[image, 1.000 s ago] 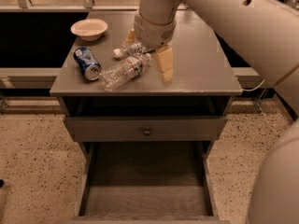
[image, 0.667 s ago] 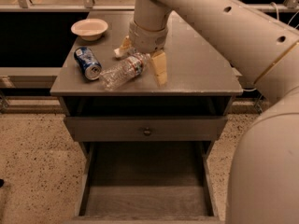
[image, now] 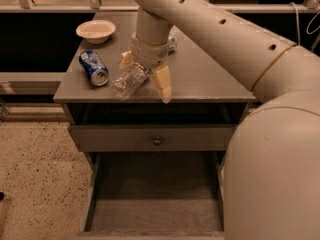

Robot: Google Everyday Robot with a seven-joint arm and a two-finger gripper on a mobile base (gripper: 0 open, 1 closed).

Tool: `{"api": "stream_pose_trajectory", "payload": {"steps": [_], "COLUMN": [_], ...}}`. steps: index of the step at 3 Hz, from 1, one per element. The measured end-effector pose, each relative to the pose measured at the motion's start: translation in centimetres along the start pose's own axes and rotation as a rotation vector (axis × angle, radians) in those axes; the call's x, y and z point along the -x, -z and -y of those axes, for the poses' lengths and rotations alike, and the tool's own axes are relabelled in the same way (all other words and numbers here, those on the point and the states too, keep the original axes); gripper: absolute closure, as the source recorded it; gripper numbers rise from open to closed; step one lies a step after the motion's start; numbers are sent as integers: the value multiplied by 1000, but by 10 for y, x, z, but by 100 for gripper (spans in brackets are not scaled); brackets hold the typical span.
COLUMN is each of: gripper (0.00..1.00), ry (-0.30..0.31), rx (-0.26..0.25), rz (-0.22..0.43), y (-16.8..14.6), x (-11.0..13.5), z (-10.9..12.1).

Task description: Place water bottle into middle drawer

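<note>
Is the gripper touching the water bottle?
Cannot tell. The camera view shows the open gripper straddling the bottle on the table; neither contact nor gap is plain.

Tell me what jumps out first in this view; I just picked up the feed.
The robot's big cream arm fills the right side, reaching down to the cabinet top, where the gripper hangs open over the lying water bottle, its fingers either side of it. Below, the middle drawer stands pulled out with the bottle not yet in it; a blue soda can lies left of the bottle.
</note>
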State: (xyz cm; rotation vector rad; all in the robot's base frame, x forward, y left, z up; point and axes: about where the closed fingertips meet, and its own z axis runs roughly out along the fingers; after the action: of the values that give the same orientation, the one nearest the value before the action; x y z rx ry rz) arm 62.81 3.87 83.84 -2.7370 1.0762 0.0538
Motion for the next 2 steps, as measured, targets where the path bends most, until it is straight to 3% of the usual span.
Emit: {"api": "stream_pose_trajectory", "payload": {"steps": [1, 2], "gripper": [15, 38], "ry": [11, 38], "rx": [21, 23], "rz": [24, 42], "y": [-9, -6], "x": [8, 23], "z": [4, 7]}}
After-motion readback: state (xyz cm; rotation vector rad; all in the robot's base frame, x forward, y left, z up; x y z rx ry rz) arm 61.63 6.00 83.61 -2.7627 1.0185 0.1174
